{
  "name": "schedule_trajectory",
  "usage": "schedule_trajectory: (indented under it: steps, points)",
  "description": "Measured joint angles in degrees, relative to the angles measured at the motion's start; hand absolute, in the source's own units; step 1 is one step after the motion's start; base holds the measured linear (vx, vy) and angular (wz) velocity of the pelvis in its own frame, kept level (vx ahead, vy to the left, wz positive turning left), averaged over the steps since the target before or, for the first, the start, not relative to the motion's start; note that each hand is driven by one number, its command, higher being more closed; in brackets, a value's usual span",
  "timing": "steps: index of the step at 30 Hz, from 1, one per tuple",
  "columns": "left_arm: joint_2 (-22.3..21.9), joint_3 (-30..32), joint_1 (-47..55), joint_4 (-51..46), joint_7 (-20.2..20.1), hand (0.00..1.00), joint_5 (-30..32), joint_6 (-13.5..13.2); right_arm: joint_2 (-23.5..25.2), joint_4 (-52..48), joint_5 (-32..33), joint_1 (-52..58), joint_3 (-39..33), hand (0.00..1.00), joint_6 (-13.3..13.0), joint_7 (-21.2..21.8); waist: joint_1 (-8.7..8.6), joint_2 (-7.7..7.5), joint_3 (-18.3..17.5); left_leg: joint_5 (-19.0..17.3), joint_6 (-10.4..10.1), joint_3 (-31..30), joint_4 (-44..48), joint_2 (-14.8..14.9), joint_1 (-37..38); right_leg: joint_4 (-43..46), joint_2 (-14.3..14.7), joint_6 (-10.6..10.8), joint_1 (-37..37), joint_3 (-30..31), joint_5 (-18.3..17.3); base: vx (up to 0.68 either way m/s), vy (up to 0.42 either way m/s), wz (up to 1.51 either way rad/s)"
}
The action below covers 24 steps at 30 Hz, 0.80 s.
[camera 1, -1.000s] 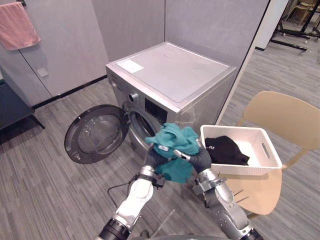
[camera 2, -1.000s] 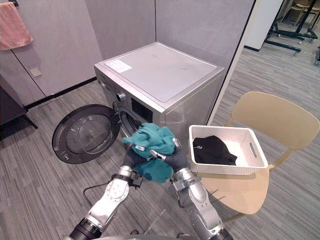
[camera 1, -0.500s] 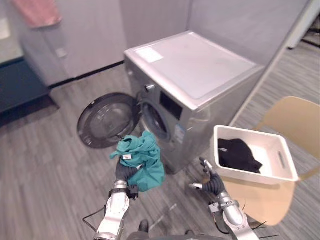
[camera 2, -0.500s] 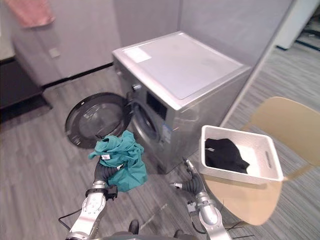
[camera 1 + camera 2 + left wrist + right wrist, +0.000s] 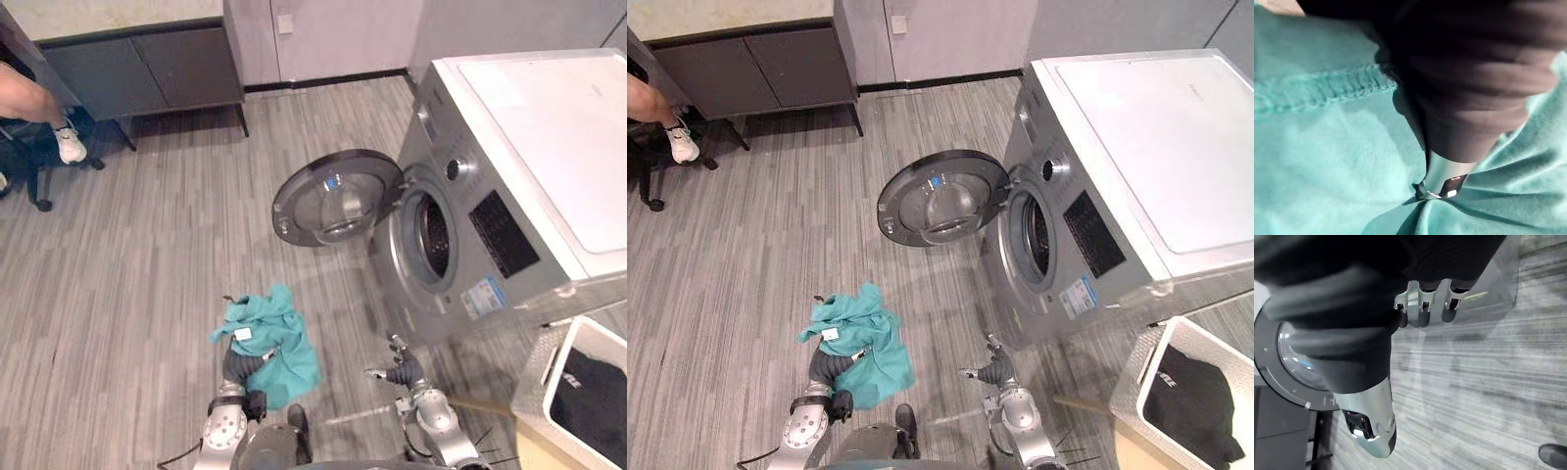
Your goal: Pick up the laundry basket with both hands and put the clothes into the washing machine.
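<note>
Custody has shifted: left hand (image 5: 238, 365) alone grips the teal garment (image 5: 279, 345), right hand (image 5: 402, 373) hangs released; washing machine (image 5: 509, 186) stands open, far right.

Swung-open door (image 5: 338, 196) beside clear drum opening (image 5: 431, 235)

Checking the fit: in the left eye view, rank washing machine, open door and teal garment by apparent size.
1. washing machine
2. open door and teal garment look about alike; the garment is nearer the camera, so unranked.
</note>
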Motion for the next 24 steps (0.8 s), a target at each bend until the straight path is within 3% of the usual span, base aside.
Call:
schedule_trajectory:
  steps: [1, 4, 6, 7, 8, 9, 10, 11, 12, 14, 16, 18, 20, 21, 22, 23, 24]
  points:
    - [0.46, -0.26, -0.09, 0.0, -0.04, 1.0, 0.0, -0.02, -0.13, 0.0, 0.0, 0.66, 0.01, 0.0, -0.03, 0.0, -0.45, 0.48, 0.46, 0.13, -0.55, 0.14, -1.17, -0.03, 2.02, -0.89, 1.73, 0.17, -2.31, 0.09, -0.95, 0.33, 0.056, 0.19]
    - [1.04, -1.12, -1.83, 0.19, -0.14, 1.0, 0.01, -0.01, -0.31, 0.02, -0.01, 1.09, 0.02, 0.0, 0.02, -0.06, -1.62, 0.25, 0.7, -0.57, -2.34, 0.11, -4.32, -0.29, 6.65, -9.49, 4.13, -0.59, -9.68, -6.95, -0.73, 0.38, 0.012, 0.11]
    - [1.87, -2.65, -3.42, 0.56, -1.27, 1.0, 0.24, 0.01, -0.27, 0.02, -1.04, 1.27, 0.09, 0.0, 0.02, -0.11, -2.25, -0.35, 0.42, -1.79, -4.41, 0.06, -4.53, -0.1, 8.73, -19.08, 7.51, -4.45, -11.11, -10.13, 4.9, 0.54, -0.038, 0.21]
    - [2.46, -4.08, -3.37, 0.85, -1.74, 1.0, 0.84, 0.0, -0.37, 0.02, -1.04, 2.19, 0.13, 0.0, 0.01, -0.1, -2.93, -1.31, -0.07, -2.93, -6.33, -0.09, -3.4, -0.74, 10.39, -22.1, 8.34, -11.69, -10.75, -10.44, 10.84, 0.68, -0.081, 0.18]
    - [1.38, -5.46, -4.22, 1.92, -2.62, 1.0, 1.18, 0.26, -1.27, 0.24, -1.03, 2.31, -0.31, 0.0, 0.39, -0.09, -3.1, 0.85, -0.14, -3.24, -7.32, 0.44, 0.89, 1.34, 9.86, -21.41, 9.52, -10.01, -9.25, -11.19, 9.44, 0.48, -0.067, 0.06]
    - [1.16, -6.24, -4.43, 1.91, -2.9, 1.0, 1.22, 0.26, -1.33, 0.19, -1.02, 2.02, -0.56, 0.0, 0.42, -0.06, -3.04, 1.06, -0.08, -2.9, -7.94, 0.96, 5.23, 2.34, 8.2, -22.14, 10.0, -10.03, -8.52, -10.85, 8.38, 0.55, -0.111, -0.31]
    - [0.95, -6.78, -4.89, 1.99, -3.58, 1.0, 1.24, 0.26, -1.37, 0.13, -1.05, 1.11, -0.46, 0.0, 0.46, 0.04, -2.91, 1.62, 0.24, -1.06, -10.25, 2.07, 17.92, 5.05, 3.4, -24.9, 11.77, -10.1, -6.33, -9.81, 8.08, 0.52, -0.13, -0.7]
    - [0.49, -6.96, -5.19, 2.54, -3.75, 1.0, 1.14, 0.29, -1.33, 0.07, -1.0, 0.38, -0.24, 0.0, 0.48, 0.0, -2.2, 2.09, 0.67, 2.22, -10.37, 1.62, 31.61, 8.86, -1.7, -28.65, 14.94, -10.83, -2.78, -7.69, 8.3, 0.62, -0.141, -0.91]
    - [0.25, -7.06, -5.24, 2.93, -3.71, 1.0, 1.13, 0.38, -1.24, 0.03, -0.98, 0.16, 0.01, 0.0, 0.43, -0.12, -1.84, 2.06, 0.76, 1.62, -10.03, 1.55, 36.98, 10.45, -3.11, -30.06, 16.23, -10.91, -0.94, -6.55, 8.26, 0.5, -0.075, -1.08]
    - [0.35, -9.45, -6.29, 4.1, -3.75, 1.0, 1.12, 0.51, -0.76, 0.02, -0.99, -0.52, 0.67, 0.0, 0.2, -0.54, -1.03, 0.44, 1.77, -0.62, -6.44, 1.57, 45.86, 11.88, -6.34, -33.85, 18.05, -10.98, 6.25, -0.87, 8.18, 0.46, -0.013, -1.24]
    - [0.21, -11.64, -7.63, 4.11, -3.8, 1.0, 1.14, 0.49, -1.09, 0.03, -0.99, -0.71, 0.54, 0.0, -0.07, -1.05, -1.15, -0.03, 2.05, -1.38, -5.2, 0.95, 44.08, 11.76, -8.9, -35.69, 18.01, -10.83, 8.77, 2.38, 8.28, 0.4, 0.076, -1.13]
    - [-0.35, -13.55, -9.19, 4.47, -3.86, 1.0, 1.19, 0.48, -1.07, 0.09, -0.98, -1.09, 0.59, 0.0, -0.02, -1.24, -0.96, -0.12, 2.22, -2.2, -4.43, -3.78, 36.33, 9.85, -12.56, -36.58, 18.08, -10.48, 10.44, 7.54, 8.5, 0.35, 0.194, -1.25]
    - [-0.7, -14.36, -9.96, 5.26, -3.88, 1.0, 1.39, 0.52, -0.78, 0.59, -0.99, -1.58, 1.0, 0.0, -0.1, -1.33, -0.53, -0.13, 2.26, -2.1, -4.79, -16.26, 23.71, 4.74, -13.61, -36.36, 17.93, -10.27, 11.08, 13.44, 8.61, 0.25, 0.275, -1.59]
    - [-0.7, -15.07, -10.1, 5.89, -3.77, 1.0, 1.57, 0.51, -0.82, 1.06, -1.01, -1.94, 1.1, 0.0, -0.12, -1.44, -0.16, 0.31, 2.21, -0.86, -6.7, -23.96, 15.72, 2.72, -13.31, -36.12, 18.04, -7.39, 11.16, 16.37, 8.68, 0.22, 0.304, -1.75]
    - [-0.87, -15.27, -10.25, 6.42, -3.76, 1.0, 1.76, 0.52, -1.08, 1.04, -1.08, -1.86, 1.14, 0.0, -0.16, -1.56, 0.44, 1.17, 1.97, 2.17, -8.58, -26.47, 11.87, 2.82, -12.55, -36.15, 18.54, -5.86, 11.2, 17.76, 8.3, 0.22, 0.34, -1.79]
    - [-2.02, -15.47, -10.55, 7.58, -3.68, 1.0, 2.29, 0.49, -2.63, 1.04, -1.08, -1.69, 1.12, 0.0, -0.23, -1.73, 0.55, 4.22, 1.81, 7.77, -9.87, -28.83, 8.35, 4.91, -12.69, -36.18, 20.78, -2.65, 11.46, 20.35, 6.72, 0.22, 0.381, -1.45]
    - [-1.48, -15.86, -12.23, 10.36, -3.74, 1.0, 2.43, 0.69, -2.02, 2.08, -1.08, -1.83, 0.63, 0.0, 0.0, -2.14, 0.22, 3.2, 2.09, 5.48, -9.06, -26.94, 9.8, 4.13, -12.37, -35.98, 19.36, -0.88, 11.05, 22.83, 5.98, 0.2, 0.383, -1.26]
